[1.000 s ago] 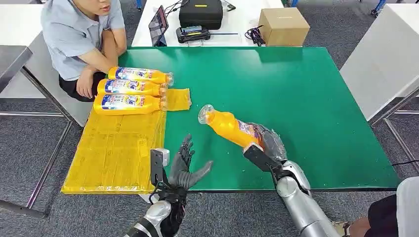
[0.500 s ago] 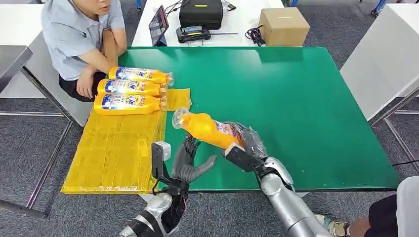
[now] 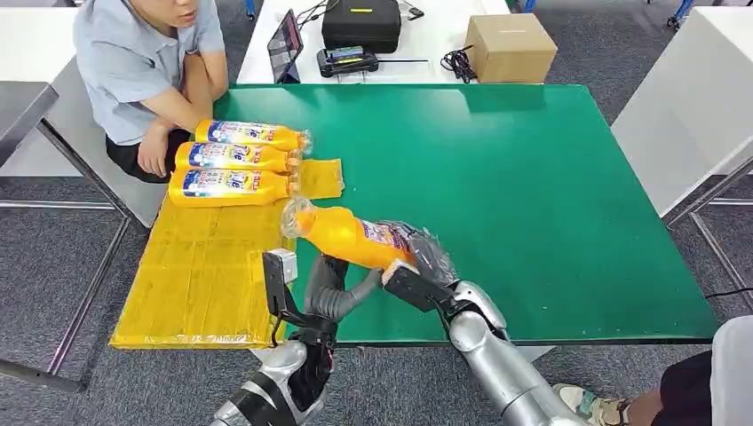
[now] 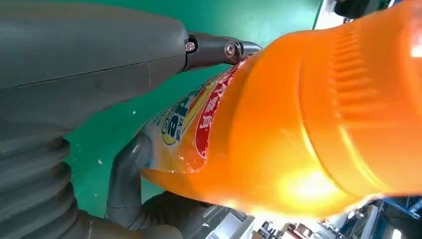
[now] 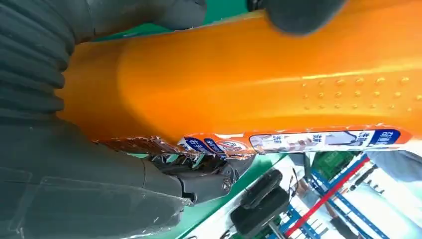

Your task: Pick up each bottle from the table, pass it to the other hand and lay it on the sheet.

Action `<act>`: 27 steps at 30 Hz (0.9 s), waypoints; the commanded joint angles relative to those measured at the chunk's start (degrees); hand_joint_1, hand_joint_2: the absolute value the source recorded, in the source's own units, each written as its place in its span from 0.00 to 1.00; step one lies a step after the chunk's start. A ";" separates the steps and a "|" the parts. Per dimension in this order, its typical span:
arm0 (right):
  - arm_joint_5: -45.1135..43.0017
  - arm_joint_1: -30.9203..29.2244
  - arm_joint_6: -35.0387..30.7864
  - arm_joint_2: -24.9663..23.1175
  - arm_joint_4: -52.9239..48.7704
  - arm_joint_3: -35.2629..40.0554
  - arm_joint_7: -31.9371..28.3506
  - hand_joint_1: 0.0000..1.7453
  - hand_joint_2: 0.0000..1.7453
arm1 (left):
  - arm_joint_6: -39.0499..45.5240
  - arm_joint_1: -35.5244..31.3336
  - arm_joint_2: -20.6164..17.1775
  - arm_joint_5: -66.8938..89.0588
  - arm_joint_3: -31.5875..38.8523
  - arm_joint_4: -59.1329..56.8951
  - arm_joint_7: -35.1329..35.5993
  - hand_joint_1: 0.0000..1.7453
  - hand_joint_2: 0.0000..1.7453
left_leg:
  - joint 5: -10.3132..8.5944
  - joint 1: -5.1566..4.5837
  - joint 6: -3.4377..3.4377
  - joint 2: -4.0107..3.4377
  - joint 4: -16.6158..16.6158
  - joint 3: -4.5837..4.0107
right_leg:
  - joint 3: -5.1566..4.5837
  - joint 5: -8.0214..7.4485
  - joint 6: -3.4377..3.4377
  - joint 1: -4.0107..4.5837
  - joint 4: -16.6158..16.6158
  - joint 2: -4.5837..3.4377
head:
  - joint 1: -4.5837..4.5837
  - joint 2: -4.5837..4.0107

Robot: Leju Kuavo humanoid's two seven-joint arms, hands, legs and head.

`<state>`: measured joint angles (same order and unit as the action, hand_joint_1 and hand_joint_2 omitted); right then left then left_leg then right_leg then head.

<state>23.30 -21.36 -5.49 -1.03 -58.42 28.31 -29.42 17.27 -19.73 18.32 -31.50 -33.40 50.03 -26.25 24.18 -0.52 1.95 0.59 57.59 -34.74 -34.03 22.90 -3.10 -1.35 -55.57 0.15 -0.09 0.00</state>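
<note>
An orange bottle point(image 3: 346, 235) hangs tilted above the table's front edge, cap end toward the yellow sheet point(image 3: 204, 266). My right hand point(image 3: 426, 262) grips its labelled lower end; the right wrist view shows the bottle point(image 5: 259, 74) pressed into that hand point(image 5: 99, 189). My left hand point(image 3: 330, 288) reaches up under the bottle's middle with fingers apart. Up close, the thumb point(image 4: 219, 50) touches the bottle point(image 4: 298, 124) and a finger curls beneath it. Three more orange bottles point(image 3: 235, 157) lie side by side at the sheet's far end.
A person point(image 3: 142, 62) sits at the far left corner, a hand near the laid bottles. The green table point(image 3: 533, 177) stretches right. A cardboard box point(image 3: 511, 46), a black case point(image 3: 360, 22) and a tablet point(image 3: 284, 40) stand on the white table behind.
My right hand has carried the bottle leftward, from the table's middle to above my left hand. The left hand has risen, and its fingers now meet the bottle.
</note>
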 commanded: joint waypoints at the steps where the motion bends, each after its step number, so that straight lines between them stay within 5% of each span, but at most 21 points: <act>1: -0.33 -3.61 0.98 -0.75 4.73 3.95 -0.24 1.00 1.00 | -1.90 -3.44 0.52 -1.08 3.06 -5.50 -0.43 0.00 1.00 | 0.05 0.06 -0.10 -0.07 0.02 0.11 | 0.11 0.02 0.11 0.07 0.01 -0.04 | 0.00 0.00; 22: -0.49 -3.99 1.20 -1.09 5.06 4.29 -0.37 1.00 1.00 | -2.11 -3.70 0.61 -0.76 2.68 -5.69 -0.08 0.00 1.00 | 0.08 0.08 -0.12 -0.08 0.04 0.14 | 0.13 0.04 0.14 0.09 0.00 -0.05 | 0.00 0.00; 23: -1.29 -3.84 1.11 -1.25 5.95 4.46 -0.64 0.98 1.00 | -2.29 -3.48 0.79 -0.40 3.01 -5.50 -0.59 1.00 1.00 | 0.06 0.06 -0.10 -0.09 0.03 0.10 | 0.09 0.02 0.12 0.07 0.01 -0.07 | -0.02 0.00; 27: -1.77 -3.65 1.01 -0.98 5.85 3.98 -0.82 0.96 1.00 | -1.98 -3.34 0.69 -0.15 2.99 -5.38 -0.60 1.00 1.00 | 0.12 0.10 -0.13 -0.12 0.04 0.20 | 0.19 0.06 0.16 0.11 0.02 -0.09 | -0.02 0.00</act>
<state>22.27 -22.45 -4.52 -2.32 -56.65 30.56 -29.84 15.41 -20.73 19.06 -32.00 -30.62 48.06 -26.93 24.18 -0.52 1.95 0.60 57.59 -34.73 -34.04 22.90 -3.10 -1.35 -55.57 0.15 -0.11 0.00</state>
